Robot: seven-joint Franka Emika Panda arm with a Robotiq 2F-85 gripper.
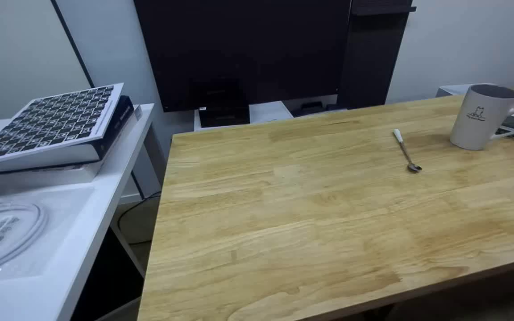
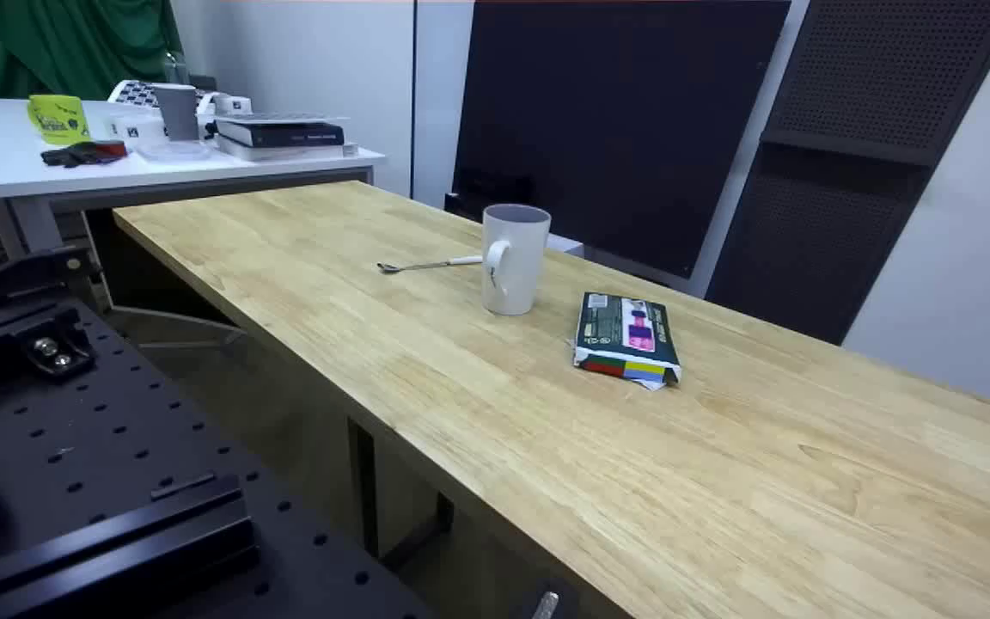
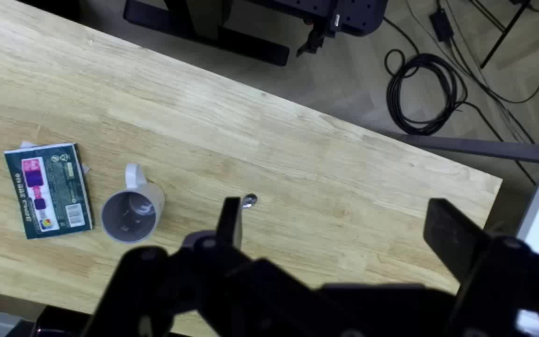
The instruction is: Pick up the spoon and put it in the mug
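The spoon [image 1: 405, 151] lies flat on the wooden table, with a white handle end, a thin metal stem and a small bowl. In an exterior view its handle end [image 2: 463, 260] reaches the mug's outline. The light grey-white mug [image 1: 478, 120] stands upright beside it, also in an exterior view [image 2: 522, 271]. In the wrist view the mug [image 3: 155, 199] is left of my gripper [image 3: 335, 201], which is wide open and empty above the table. Only the spoon's bowl [image 3: 250, 201] shows there, by the left finger; that finger hides the rest. The gripper is out of both exterior views.
A dark green box [image 2: 626, 331] lies on the table past the mug, also in the wrist view [image 3: 47, 189]. A white side table [image 1: 118, 178] with stacked books [image 1: 60, 116] stands past the wooden table's end [image 1: 163, 187]. A dark screen [image 1: 248, 53] stands behind.
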